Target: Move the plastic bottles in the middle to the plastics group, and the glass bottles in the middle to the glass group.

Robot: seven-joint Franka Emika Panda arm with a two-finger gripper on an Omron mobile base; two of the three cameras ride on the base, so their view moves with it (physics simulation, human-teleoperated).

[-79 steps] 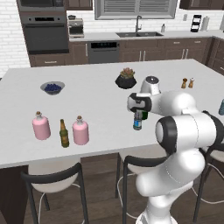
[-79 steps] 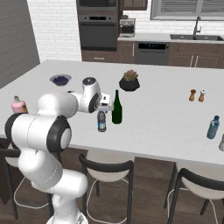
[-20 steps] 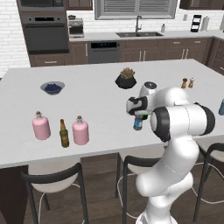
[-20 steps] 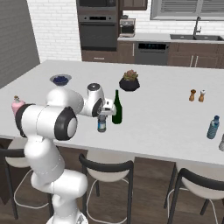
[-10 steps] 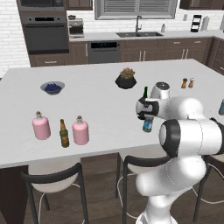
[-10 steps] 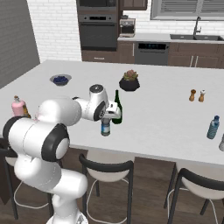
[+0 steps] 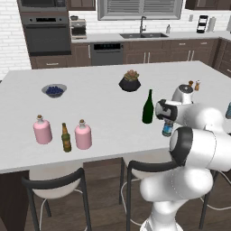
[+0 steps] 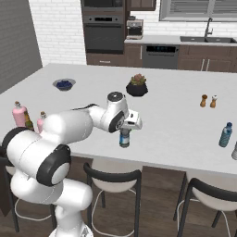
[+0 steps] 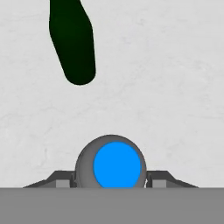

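Gripper (image 8: 125, 131): clamped on the water bottle (image 8: 124, 139), held upright just above the counter (image 7: 103, 103) near its front edge. Wine bottle (image 7: 148, 107): standing just beside it. Two pink flasks (image 7: 83, 135) and beer bottle (image 7: 66, 137): grouped far left. Second water bottle (image 8: 225, 134): far right.

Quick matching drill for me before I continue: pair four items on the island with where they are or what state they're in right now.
Items:
1. water bottle
2. wine bottle
3. brown beer bottle
4. blue-labelled bottle

Places or states:
A. between two pink flasks
B. standing free, mid-counter
C. near the counter's right end
D. held in the tool

Pairs: 1-D, 2-B, 3-A, 4-C
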